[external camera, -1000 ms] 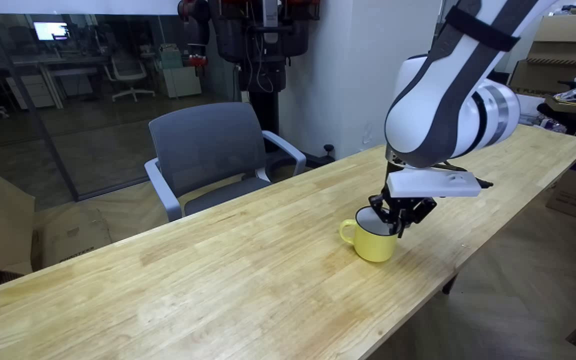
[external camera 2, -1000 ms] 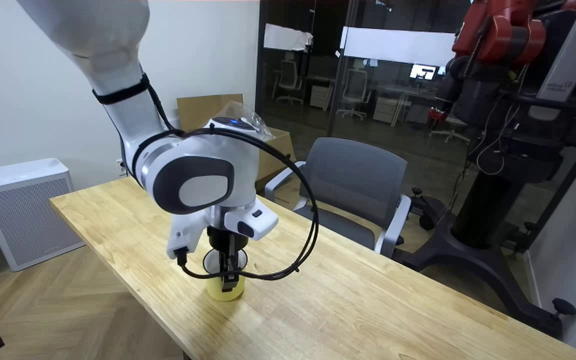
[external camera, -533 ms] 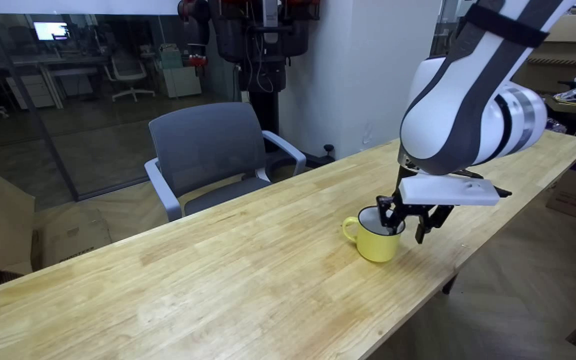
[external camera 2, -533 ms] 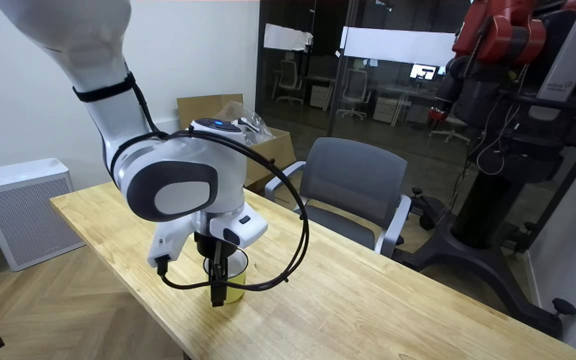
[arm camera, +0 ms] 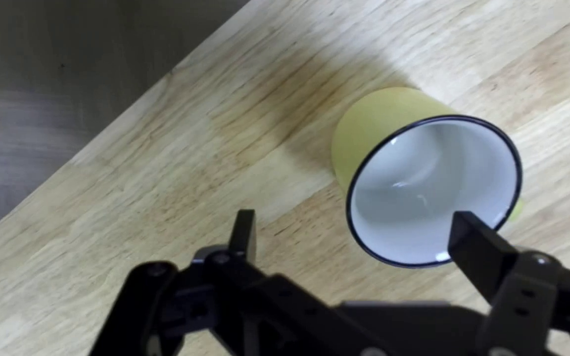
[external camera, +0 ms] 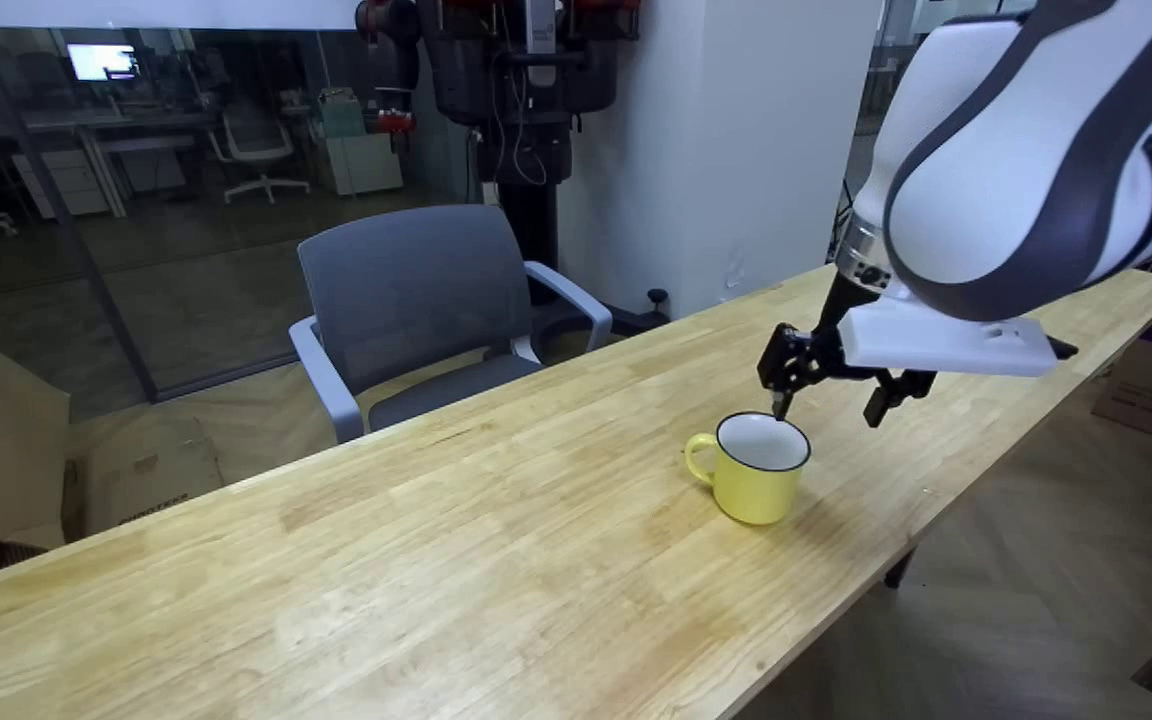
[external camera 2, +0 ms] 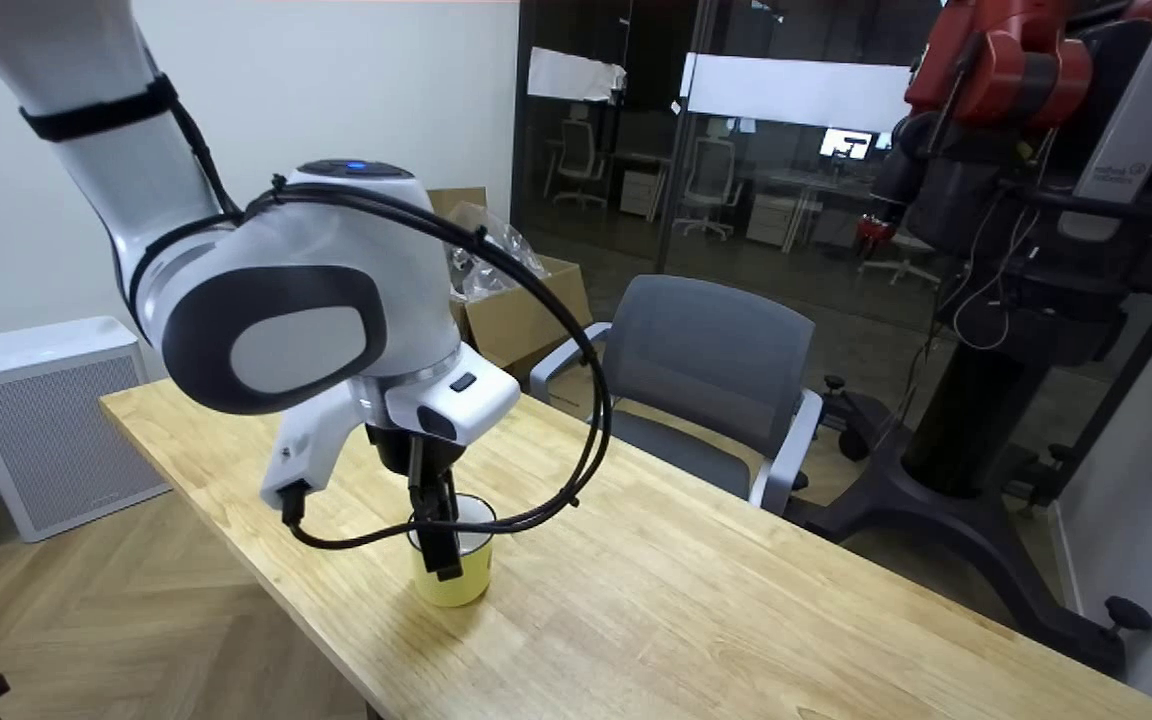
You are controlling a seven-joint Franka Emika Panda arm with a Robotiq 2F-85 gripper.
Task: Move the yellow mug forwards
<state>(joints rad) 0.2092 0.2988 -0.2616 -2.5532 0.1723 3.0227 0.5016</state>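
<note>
The yellow mug point(external camera: 754, 492) stands upright on the wooden table, and both exterior views show it. Its dark rim and whitish inside face up; its loop handle point(external camera: 699, 460) points away from the gripper. My gripper point(external camera: 828, 410) is spread wide with nothing between its fingers, tilted a little and raised to about rim height or just above. In the wrist view one finger point(arm camera: 483, 252) overlaps the near rim of the mug point(arm camera: 376, 123), while the opposite finger point(arm camera: 243, 235) is over bare wood. In an exterior view the gripper point(external camera 2: 446, 565) partly hides the mug point(external camera 2: 466, 588).
The long wooden table point(external camera: 416, 560) has its edge point(arm camera: 131, 109) close to the mug. A grey chair point(external camera: 416, 290) stands along the far side. In an exterior view, a cardboard box point(external camera 2: 526, 310) lies behind the arm and a dark robot base point(external camera 2: 936, 520) stands beyond the chair.
The gripper was shut on the mug's wall. Its fingers have since opened, come up out of the mug and drawn back from it. The mug has barely shifted.
</note>
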